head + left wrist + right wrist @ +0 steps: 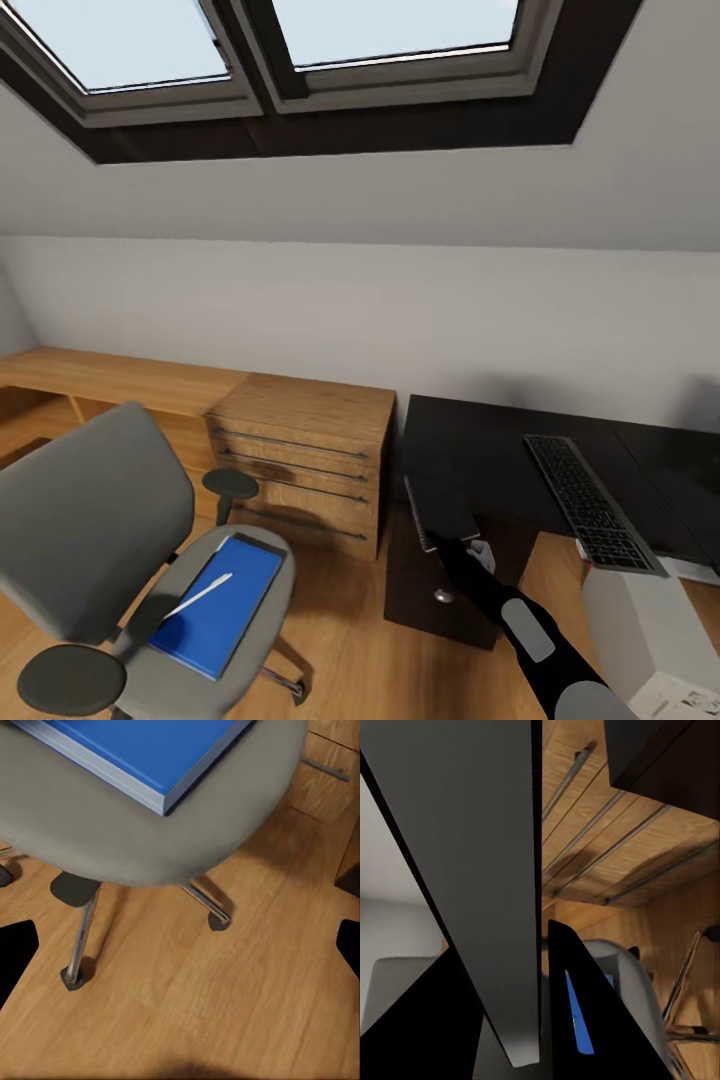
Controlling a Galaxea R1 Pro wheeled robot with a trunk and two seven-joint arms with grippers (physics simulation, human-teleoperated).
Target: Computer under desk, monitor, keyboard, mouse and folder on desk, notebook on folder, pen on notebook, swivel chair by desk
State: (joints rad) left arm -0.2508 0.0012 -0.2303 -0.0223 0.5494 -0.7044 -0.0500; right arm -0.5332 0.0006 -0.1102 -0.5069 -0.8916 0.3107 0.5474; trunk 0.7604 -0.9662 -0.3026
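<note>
Beside the desk (480,440), the raised right gripper (452,540) clamps the notebook (440,500).

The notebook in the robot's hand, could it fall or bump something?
Maybe. The right gripper pinches the notebook only at one edge, and it hangs tilted over the desk rim, so it might slip or knock the edge. The keyboard pokes past the desk's front, so the arm could nudge it off. The pen lies loose on the folder on the swivel chair; it may roll off when the folder is lifted.
</note>
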